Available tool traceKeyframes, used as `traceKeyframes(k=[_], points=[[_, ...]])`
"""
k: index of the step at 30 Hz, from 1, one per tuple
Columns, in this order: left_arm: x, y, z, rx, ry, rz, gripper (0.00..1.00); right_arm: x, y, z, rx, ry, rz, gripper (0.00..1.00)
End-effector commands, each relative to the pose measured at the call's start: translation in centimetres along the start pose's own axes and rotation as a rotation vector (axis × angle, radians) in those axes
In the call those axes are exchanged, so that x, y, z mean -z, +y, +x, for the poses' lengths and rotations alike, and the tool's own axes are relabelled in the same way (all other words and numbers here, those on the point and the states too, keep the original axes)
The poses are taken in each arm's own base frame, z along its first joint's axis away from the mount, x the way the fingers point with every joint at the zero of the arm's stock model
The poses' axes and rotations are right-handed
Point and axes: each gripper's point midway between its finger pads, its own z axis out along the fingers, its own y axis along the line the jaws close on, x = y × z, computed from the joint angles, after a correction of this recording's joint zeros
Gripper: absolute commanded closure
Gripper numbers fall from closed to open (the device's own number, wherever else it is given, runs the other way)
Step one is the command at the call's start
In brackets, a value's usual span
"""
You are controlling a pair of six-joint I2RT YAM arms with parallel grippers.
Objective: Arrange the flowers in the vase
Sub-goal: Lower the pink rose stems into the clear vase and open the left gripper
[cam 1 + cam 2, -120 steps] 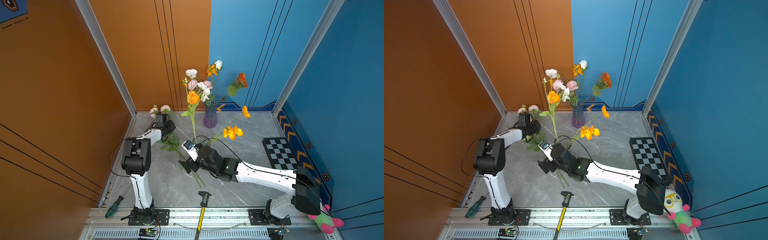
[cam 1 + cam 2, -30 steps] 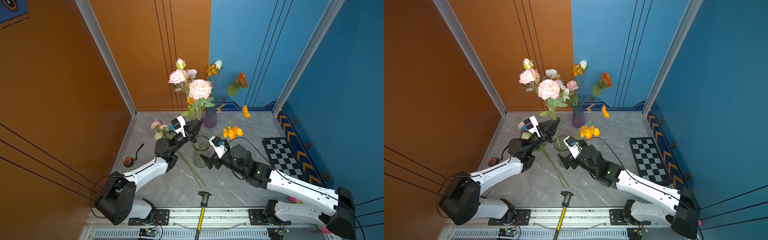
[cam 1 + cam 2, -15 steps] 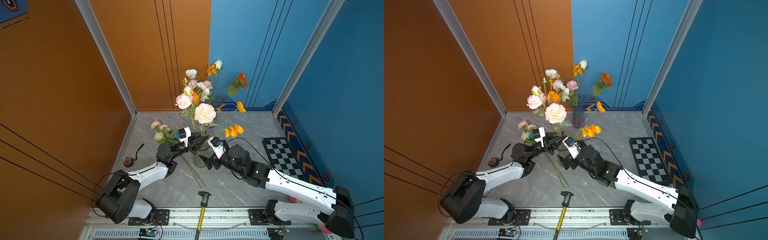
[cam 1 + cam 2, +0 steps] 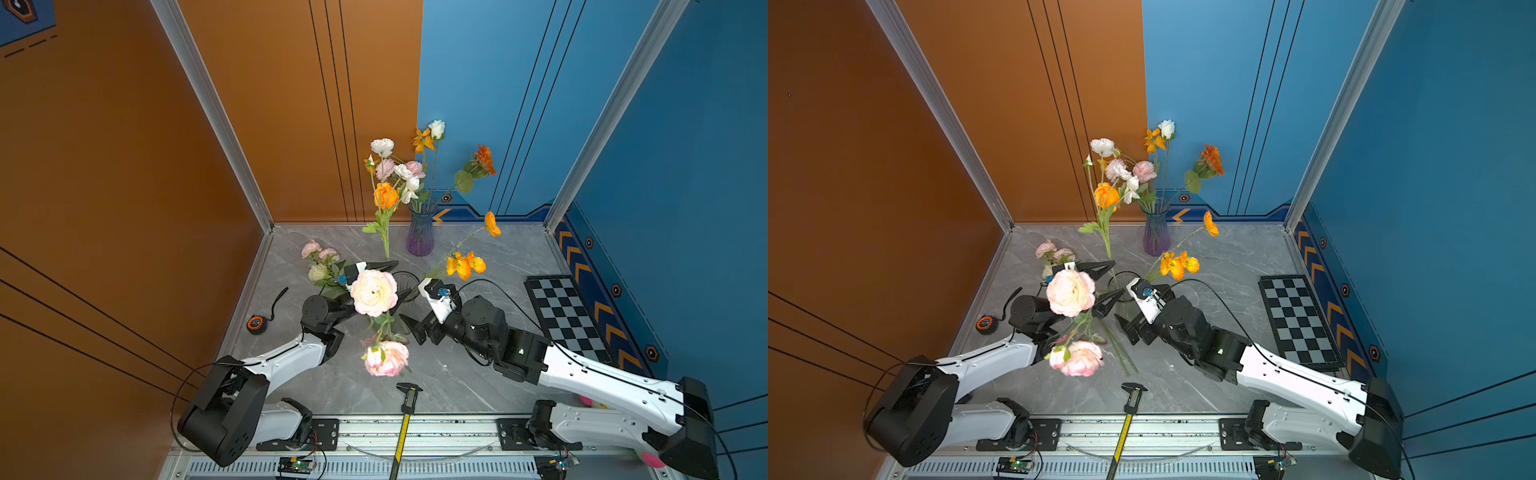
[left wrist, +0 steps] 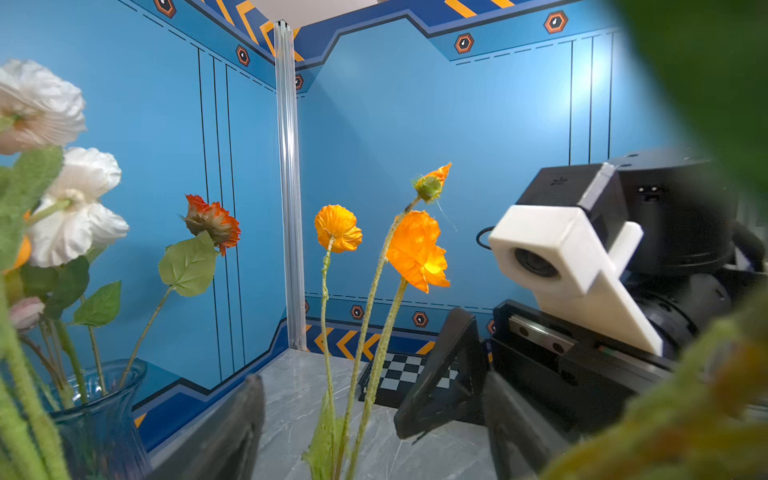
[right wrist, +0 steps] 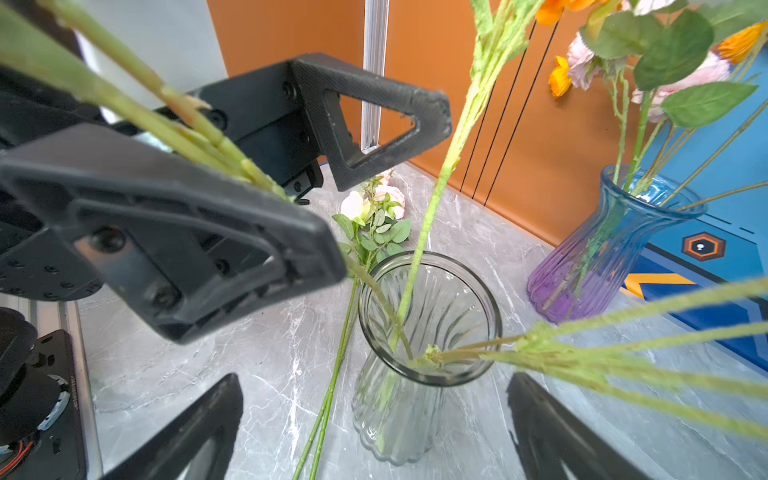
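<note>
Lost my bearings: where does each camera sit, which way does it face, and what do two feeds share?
Top views: high over the front rail, looking down at the back corner; both arms whole.
Left wrist: well above the table, facing the blue walls and orange poppies; own blurred finger.
Right wrist: above the clear vase, facing the orange wall and open left gripper; right gripper fingertips frame it.
Shared: both wrist views catch the purple vase.

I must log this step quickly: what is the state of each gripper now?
Left gripper: jaws open, not gripping the pink rose stem.
Right gripper: jaws open, holding nothing.
</note>
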Motion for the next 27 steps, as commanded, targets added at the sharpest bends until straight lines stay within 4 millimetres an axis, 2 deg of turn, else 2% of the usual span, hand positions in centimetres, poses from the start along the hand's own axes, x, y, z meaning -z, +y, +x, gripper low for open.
traceKeyframes(k=[1,11,14,18,27], points=[[0.5,-0.6,0.8,0.059,0.031,0.041,0.02,1.1,-1.1,0.7,-0.030,0.004,0.050,0.00],[2.3,-0.4,2.2,0.130,0.063,-0.015,0.02,2.6,-2.0,1.8,-0.014,0.027,0.082,0.00],[3.6,-0.3,3.8,0.135,0.114,-0.079,0.02,2.9,-2.4,2.3,-0.026,0.029,0.090,0.00],[4.8,-0.5,5.6,0.111,0.200,-0.116,0.02,2.9,-2.7,2.5,-0.038,0.028,0.082,0.00],[5.5,-1.0,7.1,0.107,0.271,-0.121,0.02,2.3,-2.6,2.1,-0.054,0.021,0.066,0.00]])
